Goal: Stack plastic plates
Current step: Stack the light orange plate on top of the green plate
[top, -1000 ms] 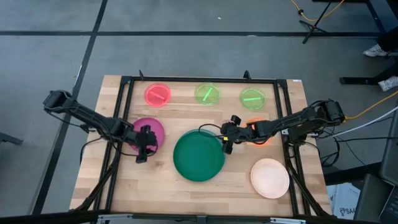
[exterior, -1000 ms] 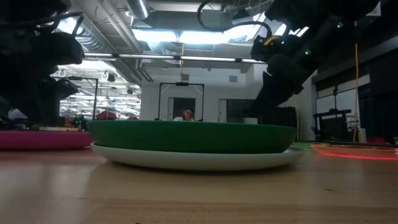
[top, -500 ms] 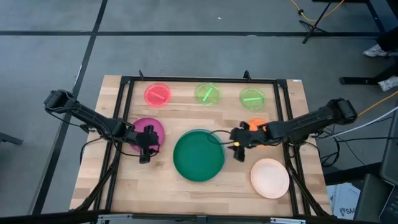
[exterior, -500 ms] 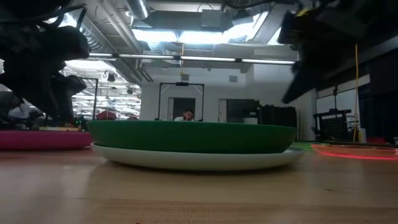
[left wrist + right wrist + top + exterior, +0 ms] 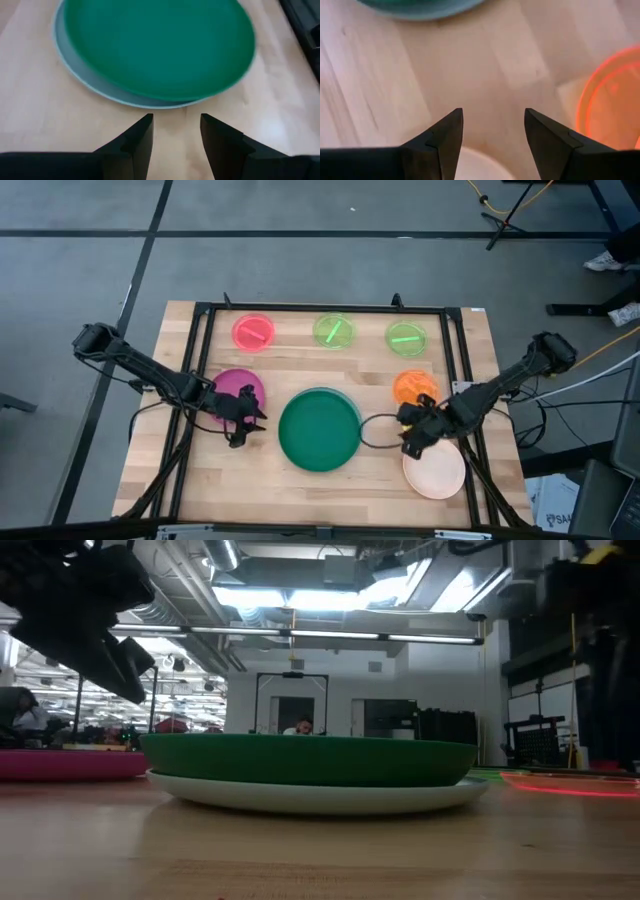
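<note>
Stack so far: the large dark green round plastic plate (image 5: 319,430) sits on a large light blue plastic plate (image 5: 85,80) at the table's centre — the blue rim shows under it in the left wrist and low views.
Still loose: a medium magenta plate (image 5: 228,388) just left of the stack, a medium peach plate (image 5: 437,469) at the front right, a small orange plate (image 5: 413,387) behind it, and along the far edge a small pink-red plate (image 5: 253,332) and two lime green ones (image 5: 333,331) (image 5: 406,337).
Right gripper (image 5: 412,432): released and empty, poised over bare wood between the stack, the orange plate and the peach plate's near rim.
Left gripper (image 5: 243,417): jaws apart, holding nothing, by the magenta plate's edge and pointing at the stack.
Height of each claw: hovering clear of the table top.
Risk: the peach plate looks like the right arm's likely next pick — a thin rim lying flat may slip from the fingers or skid away.
Second risk: the left arm near the stack could knock the green plate off-centre.
</note>
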Robot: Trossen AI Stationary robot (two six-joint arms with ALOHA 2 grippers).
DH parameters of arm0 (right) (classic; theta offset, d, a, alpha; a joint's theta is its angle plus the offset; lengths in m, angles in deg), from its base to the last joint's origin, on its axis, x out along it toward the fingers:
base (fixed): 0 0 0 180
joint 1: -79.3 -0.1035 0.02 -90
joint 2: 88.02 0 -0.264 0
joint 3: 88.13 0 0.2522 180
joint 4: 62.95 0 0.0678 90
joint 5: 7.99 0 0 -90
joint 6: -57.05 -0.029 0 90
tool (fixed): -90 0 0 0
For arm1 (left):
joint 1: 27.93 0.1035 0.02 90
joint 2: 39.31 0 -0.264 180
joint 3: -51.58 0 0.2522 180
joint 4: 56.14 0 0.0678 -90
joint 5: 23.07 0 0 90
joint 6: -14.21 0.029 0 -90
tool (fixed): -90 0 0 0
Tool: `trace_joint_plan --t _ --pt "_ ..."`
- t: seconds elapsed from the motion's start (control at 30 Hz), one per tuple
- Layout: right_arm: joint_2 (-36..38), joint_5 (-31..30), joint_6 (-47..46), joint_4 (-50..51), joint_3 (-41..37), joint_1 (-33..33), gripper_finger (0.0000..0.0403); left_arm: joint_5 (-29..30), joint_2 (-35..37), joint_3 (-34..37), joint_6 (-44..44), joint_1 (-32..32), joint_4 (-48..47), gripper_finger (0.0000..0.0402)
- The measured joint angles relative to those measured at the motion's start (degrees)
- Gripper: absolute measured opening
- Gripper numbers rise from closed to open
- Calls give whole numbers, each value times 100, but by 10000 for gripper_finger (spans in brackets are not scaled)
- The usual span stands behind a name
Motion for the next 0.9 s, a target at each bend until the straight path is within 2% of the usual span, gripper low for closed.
trace_joint_plan --t 0.17,0.33,0.57,0.7,0.8,0.9 --pt "-21 146 -636 417 0 -687 202 13 -173 2 -190 -246 20 157" --pt "-125 88 -604 712 -166 -1090 202 379 -269 2 -194 -368 18 157" --pt "-245 709 -532 473 -642 -1101 202 686 -270 2 -292 -374 -2 157" --pt "-250 774 -467 399 -853 -1101 199 686 -270 2 -303 -374 -10 157" --pt "-250 556 -446 337 -1011 -1054 182 720 -270 2 -302 -360 -9 157" --pt "-250 729 -457 61 -1216 -953 154 750 -270 2 -309 -354 -8 157"
